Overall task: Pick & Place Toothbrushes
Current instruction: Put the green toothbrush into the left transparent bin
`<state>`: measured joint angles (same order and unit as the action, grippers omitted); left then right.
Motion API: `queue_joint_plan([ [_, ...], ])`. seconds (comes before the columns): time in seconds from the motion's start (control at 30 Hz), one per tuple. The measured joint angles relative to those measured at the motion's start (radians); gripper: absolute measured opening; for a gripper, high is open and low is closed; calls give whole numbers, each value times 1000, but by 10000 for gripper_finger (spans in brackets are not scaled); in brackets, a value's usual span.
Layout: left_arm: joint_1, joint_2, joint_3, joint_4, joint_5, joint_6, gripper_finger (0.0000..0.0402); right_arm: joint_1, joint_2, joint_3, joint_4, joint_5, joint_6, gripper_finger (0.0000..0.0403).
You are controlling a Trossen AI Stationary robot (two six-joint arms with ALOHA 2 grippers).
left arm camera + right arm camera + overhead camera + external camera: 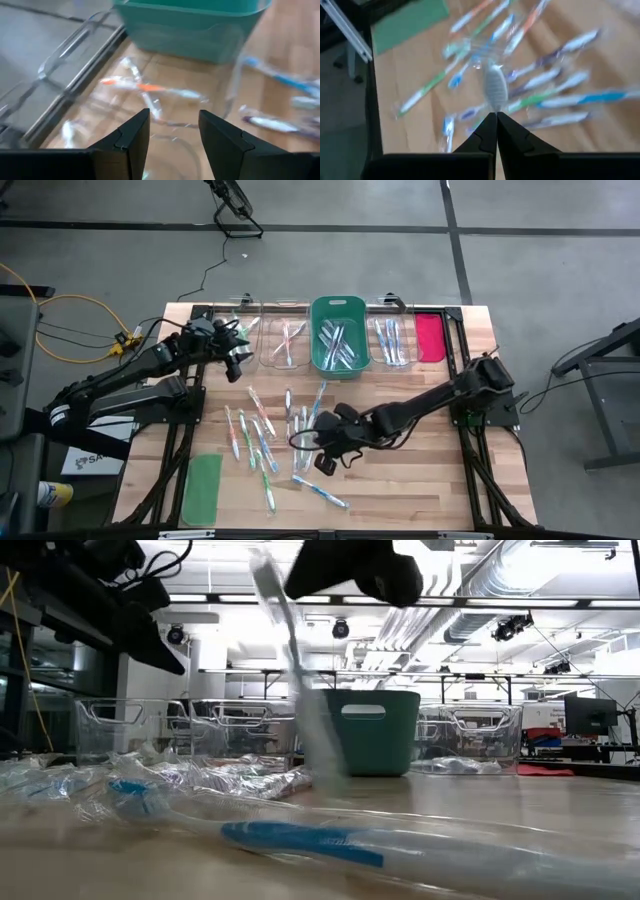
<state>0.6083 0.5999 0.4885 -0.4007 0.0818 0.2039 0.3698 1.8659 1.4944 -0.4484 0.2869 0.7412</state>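
Many toothbrushes (pixel 262 430) in clear wrappers lie scattered on the middle of the wooden table. My right gripper (pixel 312 442) hovers above them, shut on one toothbrush (pixel 300 690). My left gripper (pixel 174 125) stands open with nothing between its fingers. It is at the far left (pixel 236 352), over the near edge of a clear bin (pixel 283 345) holding a few toothbrushes. More toothbrushes lie in the green bin (pixel 338 360) and in the clear bin to its right (pixel 391 340). My right gripper pinches the toothbrush's end (pixel 495 102) between the very tips of its two fingers (pixel 487 127), which slant downward. The toothbrush hangs slanted below the gripper (pixel 350 570). Its blurred lower end (pixel 328 775) shows in front of the green bin. Whether that end is clear of the table I cannot tell.
A red-pink lid (pixel 429 337) lies at the far right and a green lid (pixel 203 488) at the near left. A blue-handled toothbrush (pixel 300 842) lies close to the low camera. Bare wood shows at the near right of the table (pixel 420 480).
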Motion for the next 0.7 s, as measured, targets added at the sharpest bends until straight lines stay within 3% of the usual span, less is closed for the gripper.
queue_joint_plan([
  [0.17,-32,4,-1,88,99,1,163,-12,-37,0,26,58,-91,3],
  [0.53,-349,170,-1,389,62,29,163,-79,-61,0,178,55,-295,3],
  [0.7,-436,272,-1,511,39,58,163,-97,-63,0,195,55,-335,3],
])
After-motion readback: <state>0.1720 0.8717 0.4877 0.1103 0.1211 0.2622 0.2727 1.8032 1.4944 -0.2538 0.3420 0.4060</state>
